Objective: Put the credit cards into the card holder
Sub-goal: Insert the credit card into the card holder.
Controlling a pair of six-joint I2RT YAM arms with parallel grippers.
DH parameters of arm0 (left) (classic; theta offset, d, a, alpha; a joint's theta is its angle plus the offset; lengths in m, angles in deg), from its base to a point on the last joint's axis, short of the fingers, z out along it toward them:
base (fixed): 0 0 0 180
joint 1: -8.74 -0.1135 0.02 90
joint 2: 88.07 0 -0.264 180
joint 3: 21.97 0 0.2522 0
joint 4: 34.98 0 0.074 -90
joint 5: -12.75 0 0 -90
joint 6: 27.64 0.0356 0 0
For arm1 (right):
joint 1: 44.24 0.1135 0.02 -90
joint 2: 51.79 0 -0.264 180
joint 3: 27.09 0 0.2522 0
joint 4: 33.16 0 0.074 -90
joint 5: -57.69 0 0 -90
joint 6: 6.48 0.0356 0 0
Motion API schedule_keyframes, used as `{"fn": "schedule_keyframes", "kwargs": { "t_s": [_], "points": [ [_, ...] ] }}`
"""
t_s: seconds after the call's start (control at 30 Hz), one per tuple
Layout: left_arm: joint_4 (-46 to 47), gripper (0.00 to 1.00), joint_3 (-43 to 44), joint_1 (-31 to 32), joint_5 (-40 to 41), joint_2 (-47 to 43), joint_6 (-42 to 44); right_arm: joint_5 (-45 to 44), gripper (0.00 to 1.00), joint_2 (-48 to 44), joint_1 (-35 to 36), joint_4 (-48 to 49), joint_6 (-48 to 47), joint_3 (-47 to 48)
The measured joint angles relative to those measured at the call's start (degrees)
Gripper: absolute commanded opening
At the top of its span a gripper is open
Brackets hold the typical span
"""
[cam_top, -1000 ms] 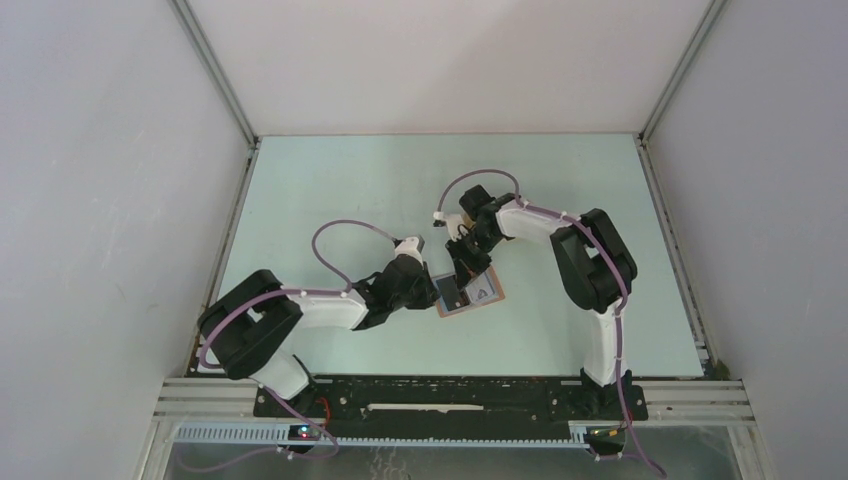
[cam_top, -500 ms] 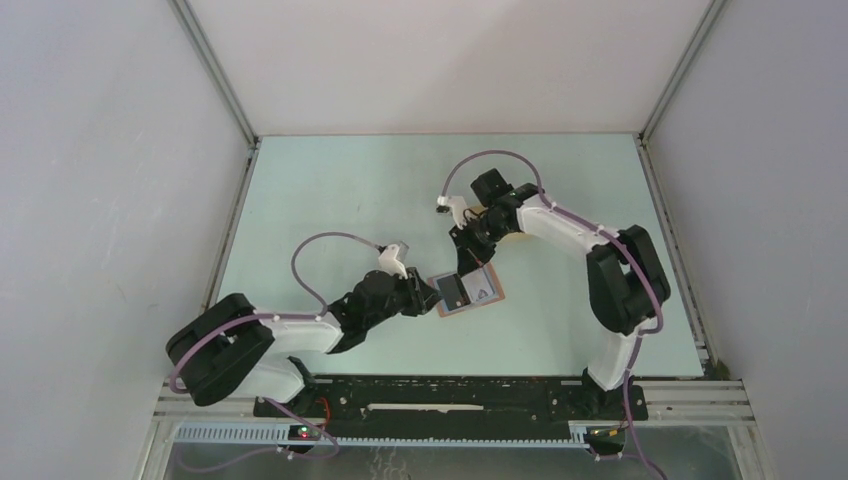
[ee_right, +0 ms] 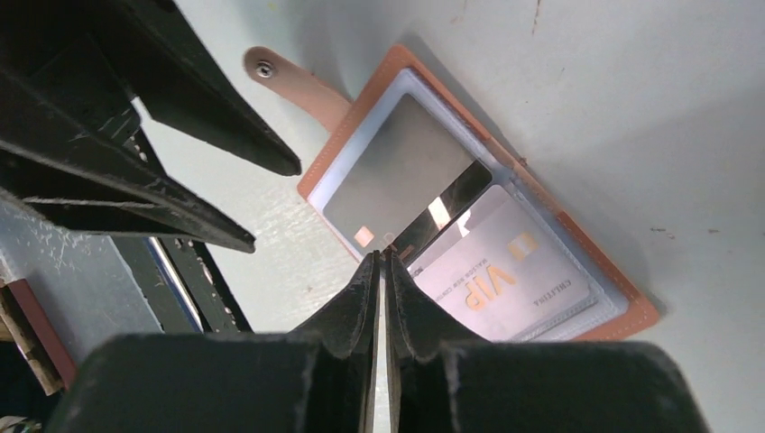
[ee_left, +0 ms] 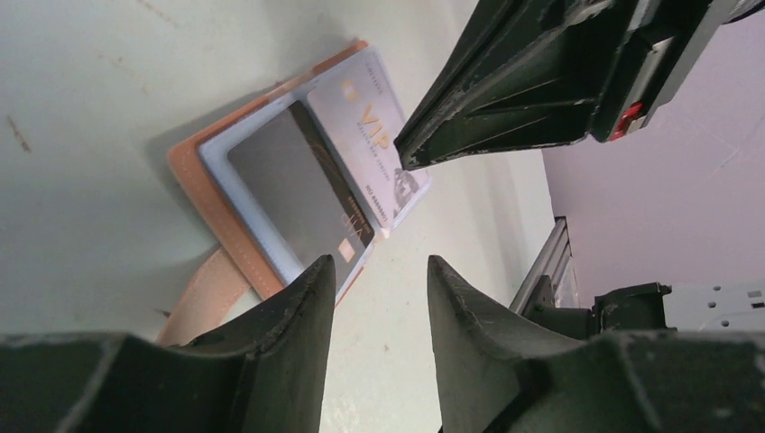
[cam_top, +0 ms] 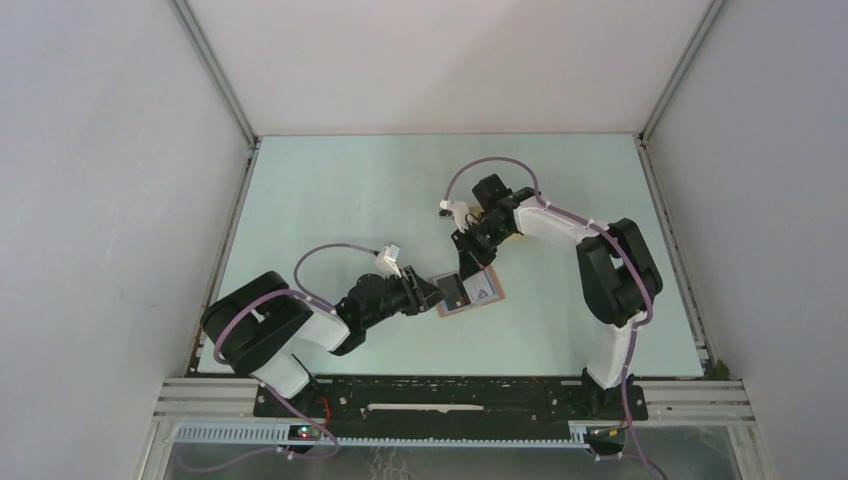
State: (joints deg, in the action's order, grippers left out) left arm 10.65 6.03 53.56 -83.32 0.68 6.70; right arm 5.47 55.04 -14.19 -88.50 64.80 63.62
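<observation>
At the middle of the counter point(cam_top: 350, 200) the card holder point(ee_left: 185, 171) lies open and flat, its strap tab point(ee_right: 293, 81) pointing toward the left arm. A pale VIP card point(ee_right: 505, 271) sits in the pocket on one half. A grey card point(ee_right: 397, 176) lies over the pocket on the other half, its dark stripe edge overlapping the VIP card near the fold. The right claw point(ee_right: 381, 257) is closed to a sliver, its tips in the air above the card holder. It neither pinches the grey card nor presses against it. The left claw point(ee_left: 379, 275) is narrowly parted and holds nothing, low over the counter just beside the holder's strap end. The grey card looks to me not fully seated. The risk is that a push from the closed tips slides the whole holder across the smooth counter instead of driving the card in, since nothing pins the holder down. The tips could also skid over the card's slick face, or the card could ride up over the pocket lip rather than under it.
</observation>
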Motion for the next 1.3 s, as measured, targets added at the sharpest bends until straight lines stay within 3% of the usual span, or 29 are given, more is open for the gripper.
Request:
{"fn": "schedule_keyframes", "kwargs": {
  "t_s": [0.17, 0.53, 1.3],
  "points": [
    [-1.73, 0.48, 0.07, 0.07, 1.36, 1.09, -1.57, -2.03, 0.12, 4.09, 0.68, 0.24, 1.29, 0.0],
    [-16.92, 0.5, 3.5, 2.4, 7.04, -0.7, -1.27, -5.2, 0.12, 6.93, 1.66, 0.11, 2.75, 0.35],
    [-15.87, 0.44, 3.98, 2.8, 7.8, -4.42, 0.0, -5.35, 0.12, 8.94, 1.88, -0.59, 3.67, 1.6]
  ]
}}
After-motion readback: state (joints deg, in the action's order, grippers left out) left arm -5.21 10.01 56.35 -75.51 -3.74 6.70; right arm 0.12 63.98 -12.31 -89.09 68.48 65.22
